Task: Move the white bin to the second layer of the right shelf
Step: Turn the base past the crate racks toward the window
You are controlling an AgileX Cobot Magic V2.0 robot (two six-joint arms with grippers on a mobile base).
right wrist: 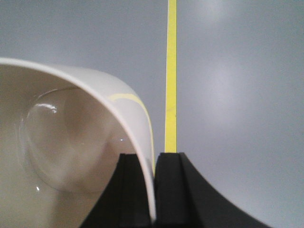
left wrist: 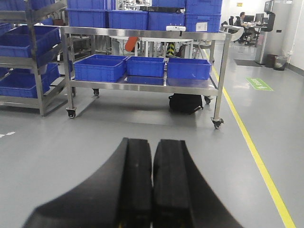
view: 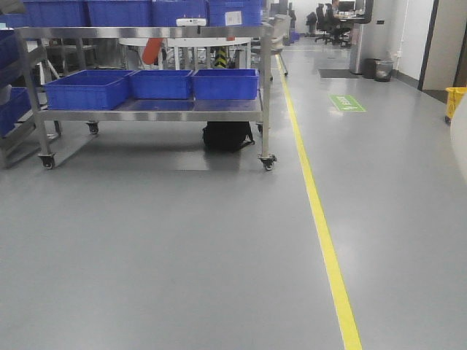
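Note:
The white bin [right wrist: 71,142] fills the left of the right wrist view, glossy cream, tilted, held off the grey floor. My right gripper [right wrist: 153,159] is shut on its rim, one finger inside the wall and one outside. A pale sliver of the white bin [view: 460,142] shows at the right edge of the front view. My left gripper [left wrist: 152,145] is shut with nothing between its black fingers, hanging over bare floor. The right shelf second layer is out of view.
A wheeled steel cart [view: 153,109] stands ahead at the left with blue crates [view: 157,84] on its lower level and a black bag [view: 228,136] beneath. A rack of blue crates [left wrist: 28,61] is further left. A yellow floor line [view: 321,219] runs forward.

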